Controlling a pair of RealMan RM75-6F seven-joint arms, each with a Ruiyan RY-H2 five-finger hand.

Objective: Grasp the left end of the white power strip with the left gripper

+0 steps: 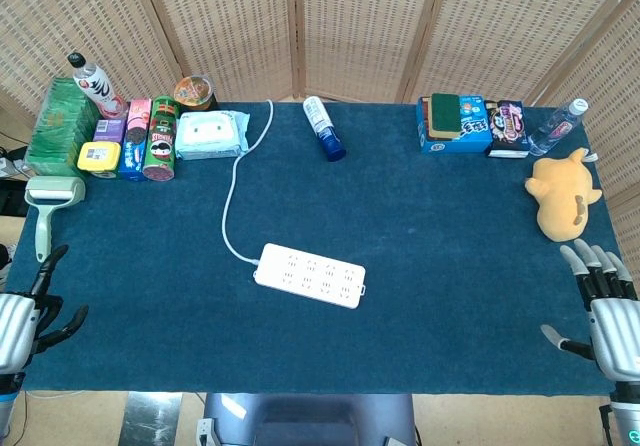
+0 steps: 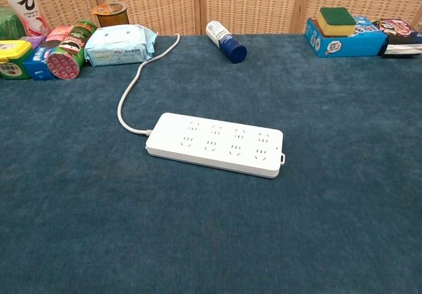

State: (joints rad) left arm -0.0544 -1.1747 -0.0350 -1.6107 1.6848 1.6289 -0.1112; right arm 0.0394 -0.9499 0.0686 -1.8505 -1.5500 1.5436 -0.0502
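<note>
Both hands, left hand (image 1: 22,318), right hand (image 1: 610,316), show only overhead, seemingly empty.
</note>
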